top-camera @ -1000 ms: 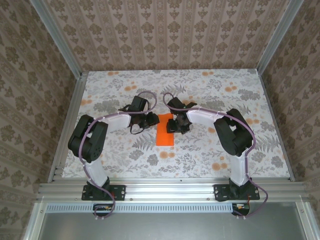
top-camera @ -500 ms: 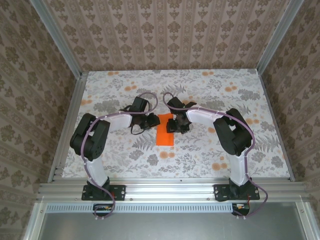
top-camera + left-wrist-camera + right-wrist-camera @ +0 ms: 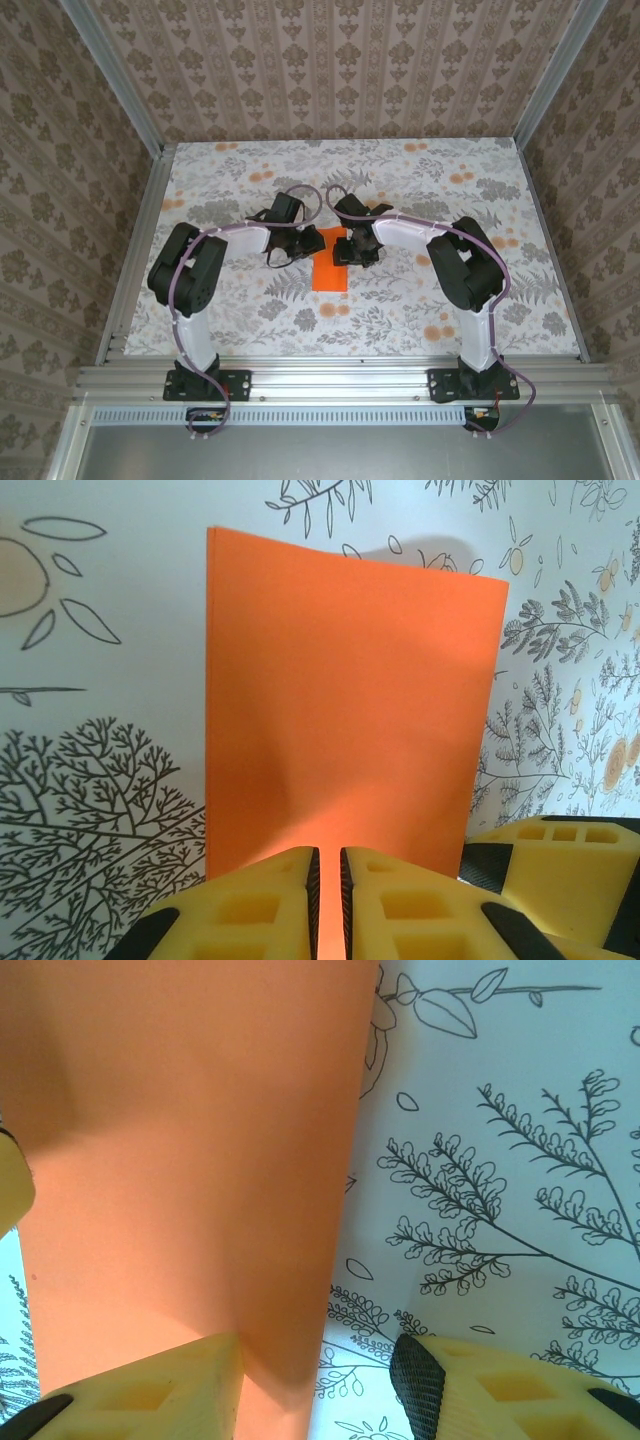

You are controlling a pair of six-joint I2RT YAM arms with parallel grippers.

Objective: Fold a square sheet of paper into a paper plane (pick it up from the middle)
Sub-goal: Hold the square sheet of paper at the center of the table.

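1. On the left arm (image 3: 230,240): stands further right than a second ago, up against the left edge of the square sheet of paper (image 3: 330,272); carries the left jaws narrower too, down to a thin slit with orange showing through.
2. On the right arm (image 3: 410,232): keeps the same spot as before, right jaws half apart, one finger on the orange and the other on the bench (image 3: 450,180) cloth just beside the sheet's right edge.
3. For the sheet: lies flat mid-bench as a doubled rectangle between both sets of jaws, by the look of it only one fold along.
4. Probably pins the sheet from the right to stop it sliding, leaving the near-closed left jaws as a blunt presser for the crease; cannot tell between pinching the paper and merely resting on it.
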